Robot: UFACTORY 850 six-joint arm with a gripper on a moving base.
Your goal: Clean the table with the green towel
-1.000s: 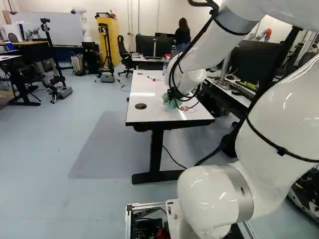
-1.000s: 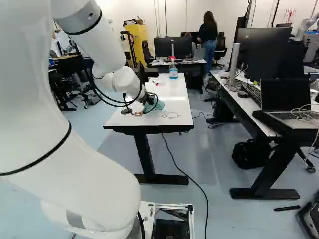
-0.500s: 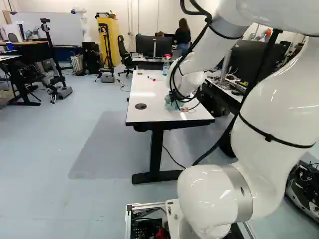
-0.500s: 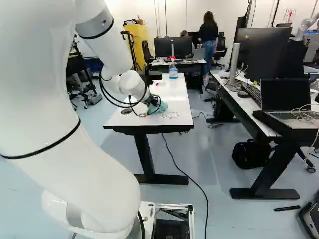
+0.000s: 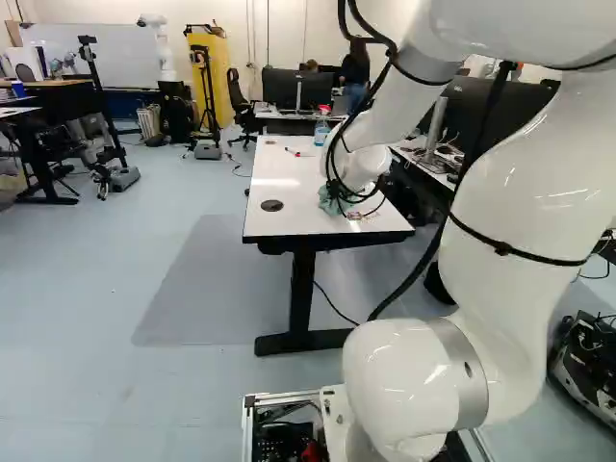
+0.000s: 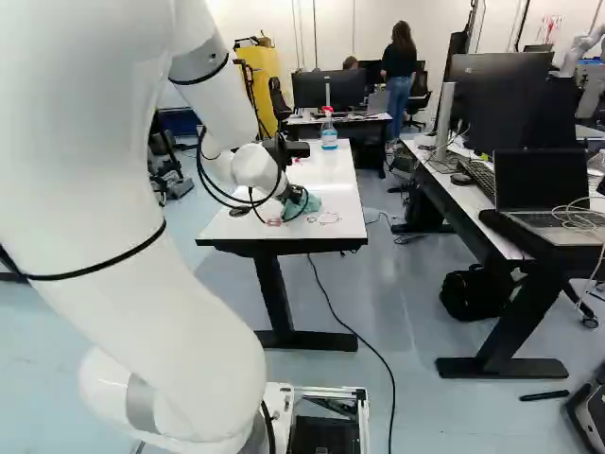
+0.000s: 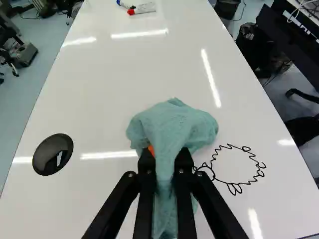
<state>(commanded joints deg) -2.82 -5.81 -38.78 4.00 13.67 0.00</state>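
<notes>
Towel [image 7: 172, 122] in hand [image 6: 295, 194] slid slightly right across table [image 7: 99, 109].

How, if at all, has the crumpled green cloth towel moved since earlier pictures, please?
Yes, slightly: held in the gripper, the towel has shifted rightward in the left base view, away from the round black disc.

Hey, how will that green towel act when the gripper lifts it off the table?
The towel will probably hang limp, since it already bunches into soft folds between the fingers of the gripper. It looks thin, so likely light. Pushed, it might slide easily, given how glossy the table looks.
</notes>
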